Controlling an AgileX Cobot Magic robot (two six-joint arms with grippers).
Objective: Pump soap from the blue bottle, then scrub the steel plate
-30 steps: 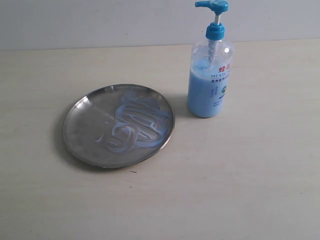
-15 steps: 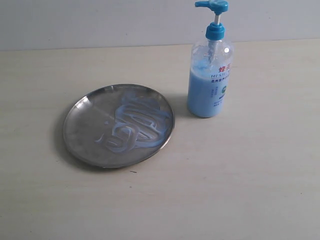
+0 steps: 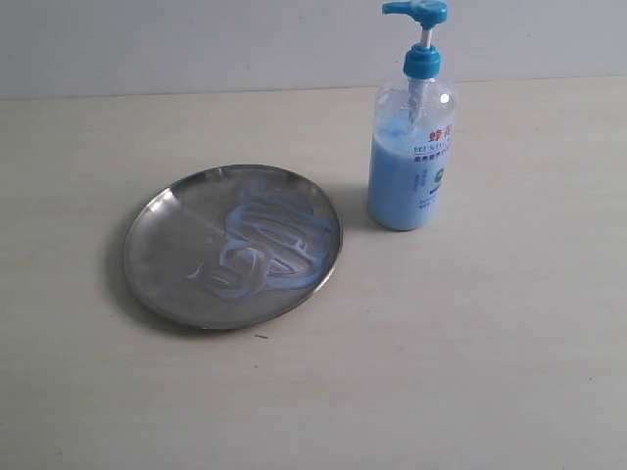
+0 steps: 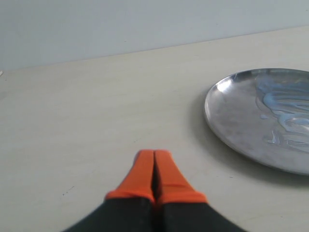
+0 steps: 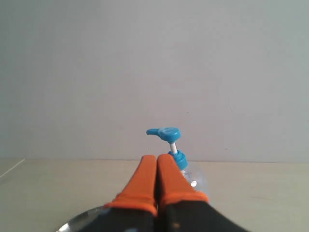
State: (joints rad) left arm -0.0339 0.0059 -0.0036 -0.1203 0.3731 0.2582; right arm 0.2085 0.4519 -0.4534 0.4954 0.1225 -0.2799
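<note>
The left claw (image 4: 153, 155) and right claw (image 5: 157, 159) are sitting pressed together, empty, while soap (image 3: 265, 240) is streaking the plate (image 3: 162, 259) beside the bottle (image 3: 409, 176).

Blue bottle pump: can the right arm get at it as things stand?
Probably yes. The right gripper, shut, faces the pump head with nothing between them; the steel plate lies aside.
</note>
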